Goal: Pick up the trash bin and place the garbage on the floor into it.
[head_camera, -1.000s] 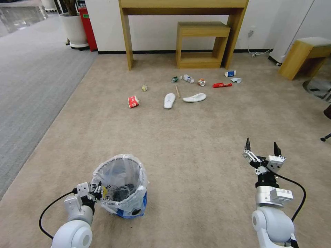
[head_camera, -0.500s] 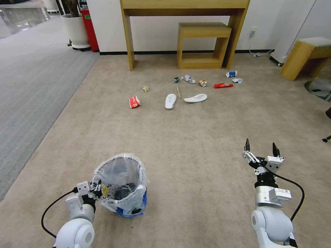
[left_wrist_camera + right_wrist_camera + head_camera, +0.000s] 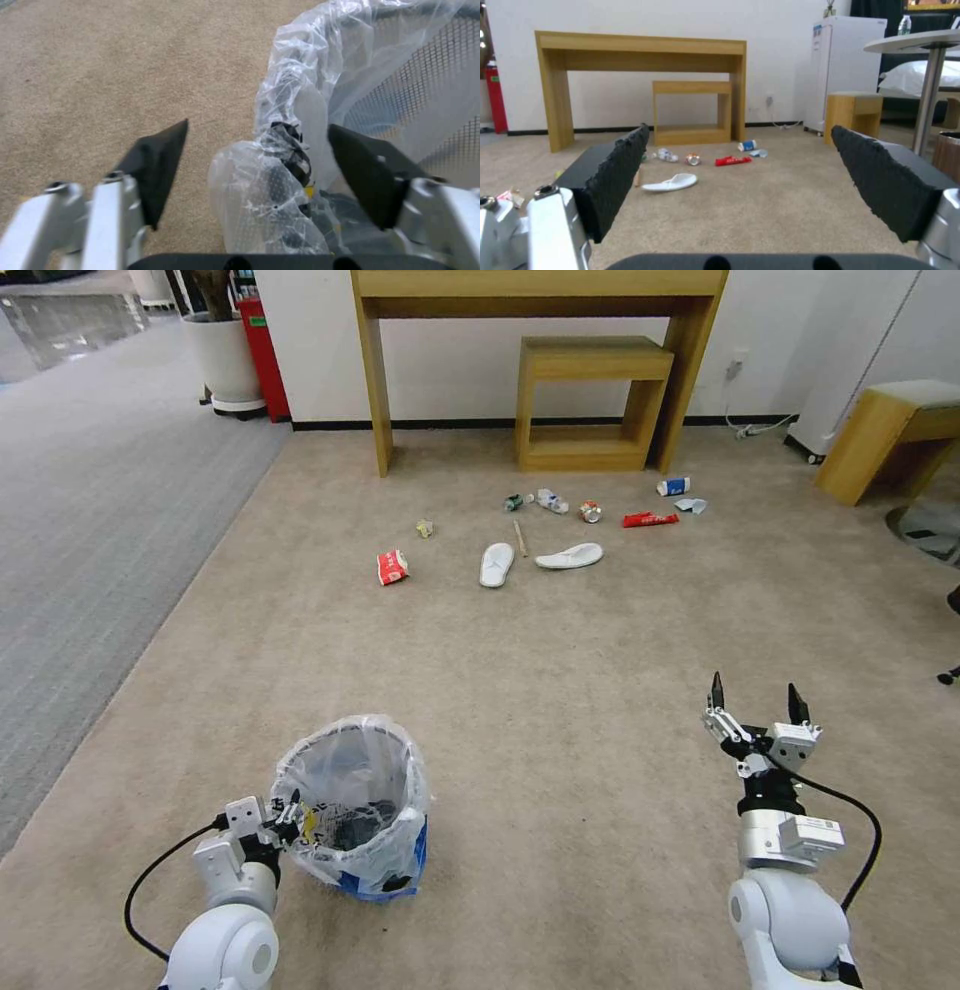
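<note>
We note the trash bin point(image 3: 358, 810) standing upright on the beige carpet point(image 3: 560, 690), long axis vertical, mouth facing up, its clear liner point(image 3: 280, 195) bunched over the rim with blue low down. The left gripper point(image 3: 283, 818) sits at the bin's near-left rim — jaws spread wide, one finger point(image 3: 155, 168) outside over carpet, the other finger point(image 3: 367, 174) inside the mesh wall, the rim and crumpled liner between them. We can't tell whether either pad touches plastic; nothing is clamped.

The right gripper point(image 3: 753, 705) hangs above bare carpet well apart from the bin, jaws wide open and empty, pointing ahead toward the litter. Beyond those jaws: two white slippers point(image 3: 496, 564) point(image 3: 569, 557), the first lying lengthwise away from us, the second crosswise; a wooden stick point(image 3: 518, 538) between them; a red-white carton point(image 3: 391, 566); a crushed can point(image 3: 693, 159); a red wrapper point(image 3: 733, 161) — all before the wooden desk point(image 3: 540, 290).
</note>
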